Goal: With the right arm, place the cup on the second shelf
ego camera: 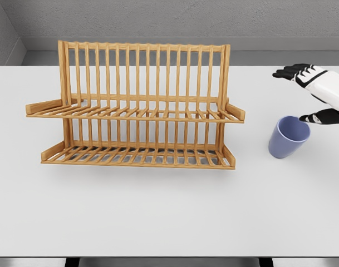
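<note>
The white table is filling the whole lower part of the frame, nearest edge running along the bottom, and it's bare down there. Sitting on it left of centre is the wooden dish rack, a two-tier slatted thing with an upright back of vertical bars. Its lower shelf is resting right on the tabletop and its upper shelf is jutting out above that, with little raised lips at both ends. Nothing's lying on either one.

The blue cup is standing on the table over at the right of the frame, to the right of the rack and apart from it — roughly level with the gap between the two shelves. It's upright, maybe leaning a touch, mouth facing up so I'm looking into it.

My right hand is coming in from the right edge, hovering above and just right of the cup. Fingers are spread and pointing left, thumb is dangling right by the cup's rim — I can't tell if it's actually touching. So the hand's open, not gripping anything.

Behind the table a grey wall is running across the top.
</note>
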You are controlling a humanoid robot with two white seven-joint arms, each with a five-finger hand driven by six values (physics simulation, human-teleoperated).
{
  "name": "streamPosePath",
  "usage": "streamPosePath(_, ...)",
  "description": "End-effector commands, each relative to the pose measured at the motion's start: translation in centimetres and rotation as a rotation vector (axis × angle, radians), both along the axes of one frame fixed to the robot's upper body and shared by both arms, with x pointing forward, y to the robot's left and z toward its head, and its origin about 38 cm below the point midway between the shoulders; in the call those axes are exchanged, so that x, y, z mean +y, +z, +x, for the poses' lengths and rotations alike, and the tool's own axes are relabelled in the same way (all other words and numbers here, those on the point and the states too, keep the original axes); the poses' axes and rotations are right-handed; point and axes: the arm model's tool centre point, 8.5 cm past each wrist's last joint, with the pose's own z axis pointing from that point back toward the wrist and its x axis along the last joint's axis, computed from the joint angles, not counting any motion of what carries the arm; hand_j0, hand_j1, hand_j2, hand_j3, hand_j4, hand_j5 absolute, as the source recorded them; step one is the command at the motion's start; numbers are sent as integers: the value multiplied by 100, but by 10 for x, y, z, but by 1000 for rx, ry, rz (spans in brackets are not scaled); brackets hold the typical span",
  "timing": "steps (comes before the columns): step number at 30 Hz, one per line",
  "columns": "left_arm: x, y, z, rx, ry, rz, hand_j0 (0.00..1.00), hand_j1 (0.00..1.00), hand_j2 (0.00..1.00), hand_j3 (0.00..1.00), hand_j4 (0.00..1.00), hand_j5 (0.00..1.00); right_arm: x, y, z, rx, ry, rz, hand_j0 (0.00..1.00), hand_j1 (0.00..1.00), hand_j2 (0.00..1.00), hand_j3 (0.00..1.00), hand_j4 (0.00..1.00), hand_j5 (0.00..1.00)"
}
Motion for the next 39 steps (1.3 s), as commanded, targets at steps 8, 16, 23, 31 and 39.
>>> streamPosePath(8,0,0,0,1,1,1,100,100,100,100,100,100,-33,42,-6,-59,-59,-100,100,100,100,100,100,100)
streamPosePath(16,0,0,0,0,1,1,100,100,100,100,100,100,-33,13,-22,270,75,-398,100,100,100,100,100,100)
streamPosePath(23,0,0,0,0,-1,1,100,100,100,100,100,100,-30,22,-9,285,-4,-412,100,100,100,100,100,100)
streamPosePath(31,0,0,0,0,1,1,100,100,100,100,100,100,-4,-1,20,304,46,-395,100,100,100,100,100,100)
streamPosePath(39,0,0,0,0,-1,-1,100,100,100,100,100,100,1,-14,18,333,67,-397,100,100,100,100,100,100)
